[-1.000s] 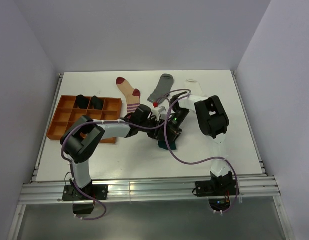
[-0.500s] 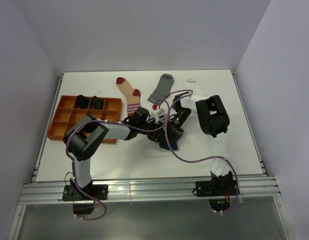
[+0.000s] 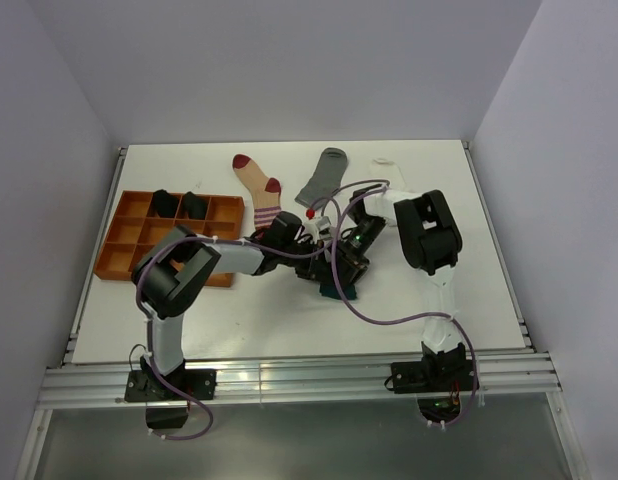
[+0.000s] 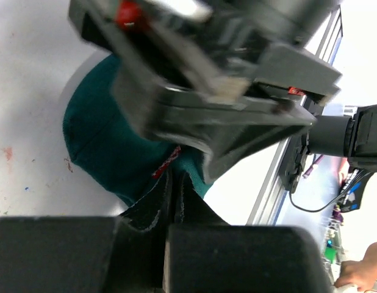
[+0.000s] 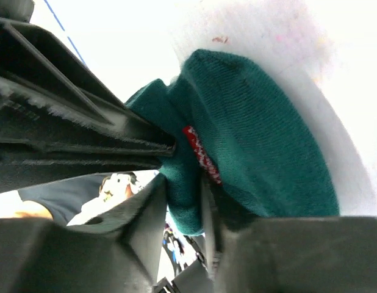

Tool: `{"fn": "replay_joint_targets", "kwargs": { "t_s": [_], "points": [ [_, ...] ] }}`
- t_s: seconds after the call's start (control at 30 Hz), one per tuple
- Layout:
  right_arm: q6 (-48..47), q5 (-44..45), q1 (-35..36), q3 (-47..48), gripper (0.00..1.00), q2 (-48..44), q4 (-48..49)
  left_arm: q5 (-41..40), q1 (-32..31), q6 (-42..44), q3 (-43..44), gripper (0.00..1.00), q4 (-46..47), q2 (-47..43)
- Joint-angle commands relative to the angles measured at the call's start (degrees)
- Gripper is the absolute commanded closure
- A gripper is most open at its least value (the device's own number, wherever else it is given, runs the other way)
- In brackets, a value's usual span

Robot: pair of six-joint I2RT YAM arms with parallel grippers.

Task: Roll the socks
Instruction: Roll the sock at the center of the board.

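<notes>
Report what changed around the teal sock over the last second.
The left gripper closed on the teal sock, next to the right gripper, which also has that sock between its jaws. The striped sock, grey sock and orange tray stayed put.

Two socks (image 3: pixel 161 203) lie in the tray's (image 3: pixel 119 256) rear compartments.

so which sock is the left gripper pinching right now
The dark teal fabric sock mid-table, bunched in the shut left gripper. The beige red-striped sock and grey sock lie flat farther back, untouched; two black socks sit in the orange tray.
</notes>
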Motion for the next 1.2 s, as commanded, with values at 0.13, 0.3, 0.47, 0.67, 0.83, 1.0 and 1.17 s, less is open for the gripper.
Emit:
{"fn": "replay_joint_targets", "kwargs": {
  "t_s": [0.13,0.3,0.47,0.67,0.83,1.0,1.17],
  "points": [
    [-1.52,7.46,-1.69,-3.62,0.51,-6.92,12.52,-5.6,-0.19,-1.59,2.7,1.0,-13.03,4.61],
    [-0.47,6.83,-3.53,-5.47,0.49,-11.67,14.28,-4.91,0.51,-4.31,3.33,0.99,-14.11,5.24],
    [1.03,7.19,-6.17,-8.54,0.47,-17.21,18.15,-5.96,1.22,-4.67,4.37,1.0,-17.69,6.55],
    [-2.57,4.12,-9.24,-12.23,0.46,-23.89,19.91,-5.52,1.92,-4.67,5.6,1.0,-19.46,8.83],
    [-9.59,4.2,-10.04,-20.22,0.42,-35.2,25.78,-3.33,3.23,-3.18,6.31,1.0,-21.3,10.42],
    [-16.28,5.78,-8.81,-32.15,0.39,-45.76,34.31,0.8,4.47,-1.25,8.86,1.0,-23.42,14.11],
    [-22.0,9.46,-4.6,-40.53,0.33,-54.74,42.32,3.96,4.56,1.83,11.75,1.0,-27.28,17.01]
  ]
}}
